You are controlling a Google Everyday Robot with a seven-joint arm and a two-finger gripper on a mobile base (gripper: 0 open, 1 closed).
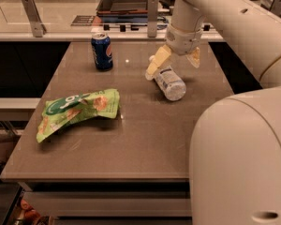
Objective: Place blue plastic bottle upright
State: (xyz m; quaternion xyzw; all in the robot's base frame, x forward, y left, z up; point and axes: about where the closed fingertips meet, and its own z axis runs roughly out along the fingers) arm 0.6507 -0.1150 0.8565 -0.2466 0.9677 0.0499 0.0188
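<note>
The blue plastic bottle (169,82) is a small clear bottle with a pale label. It lies on its side on the brown table (145,139), right of centre, with its white cap (152,58) pointing to the far left. My gripper (176,60) hangs straight down over the bottle's cap end. It is open, with one yellowish finger (158,63) on the left of the bottle neck and the other on the right. The fingers straddle the bottle without closing on it.
A dark blue soda can (102,51) stands upright at the far left of the table. A green chip bag (77,111) lies flat at the left front. A counter with a tray (126,1) runs behind the table. My pale arm (243,163) fills the right foreground.
</note>
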